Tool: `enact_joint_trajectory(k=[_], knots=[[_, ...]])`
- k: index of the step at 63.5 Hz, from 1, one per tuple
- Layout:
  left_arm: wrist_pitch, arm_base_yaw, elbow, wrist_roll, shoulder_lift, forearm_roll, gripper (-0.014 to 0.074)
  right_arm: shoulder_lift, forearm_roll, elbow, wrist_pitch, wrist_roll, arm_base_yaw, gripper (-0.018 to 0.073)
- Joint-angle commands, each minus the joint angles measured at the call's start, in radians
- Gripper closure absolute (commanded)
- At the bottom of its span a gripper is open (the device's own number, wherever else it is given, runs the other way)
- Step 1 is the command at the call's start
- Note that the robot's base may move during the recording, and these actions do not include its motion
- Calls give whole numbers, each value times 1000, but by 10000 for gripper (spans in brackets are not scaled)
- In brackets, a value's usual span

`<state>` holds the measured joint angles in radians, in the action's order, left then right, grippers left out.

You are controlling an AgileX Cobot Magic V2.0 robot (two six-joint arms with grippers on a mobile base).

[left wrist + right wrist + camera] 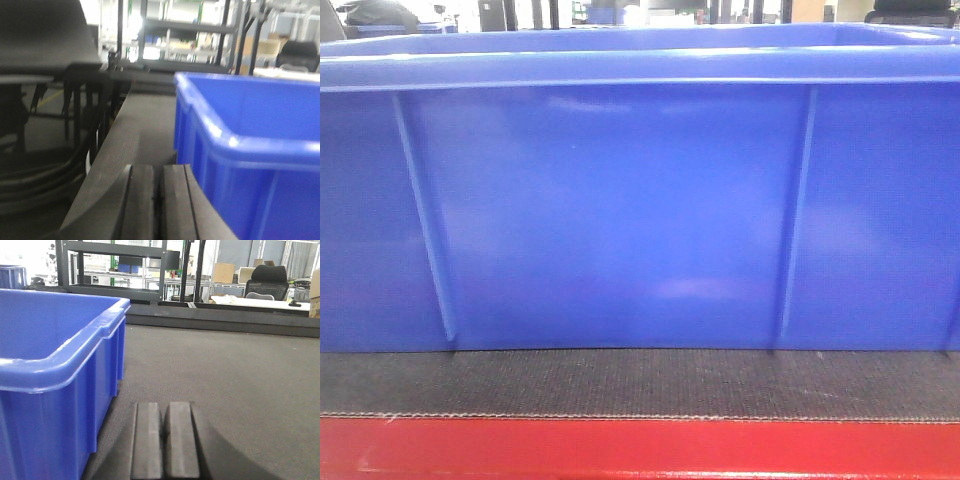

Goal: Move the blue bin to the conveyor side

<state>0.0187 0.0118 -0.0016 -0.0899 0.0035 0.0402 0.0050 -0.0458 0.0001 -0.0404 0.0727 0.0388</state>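
Just 1 blue bin point(620, 220) on conveyor point(640, 385) — 2 pincers closed.

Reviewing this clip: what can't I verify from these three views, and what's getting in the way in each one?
- Front view: the blue bin fills the frame; its ends are cut off and its near wall hides the inside. Neither arm shows.
- Left wrist view: blurred; the bin's floor is hidden behind its rim, and the left gripper is cropped at the bottom edge.
- Right wrist view: the bin's bottom is hidden; the conveyor is cut off at the right edge. Right gripper touches nothing.
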Motion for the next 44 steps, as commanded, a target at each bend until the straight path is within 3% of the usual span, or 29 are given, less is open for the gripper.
enact_joint_trajectory(k=[1,44], knots=[[0,3,2,7,-4,11,585,-5,8,0,23,4,-6,647],[20,3,2,7,-4,28,585,-5,8,0,23,4,-6,647]])
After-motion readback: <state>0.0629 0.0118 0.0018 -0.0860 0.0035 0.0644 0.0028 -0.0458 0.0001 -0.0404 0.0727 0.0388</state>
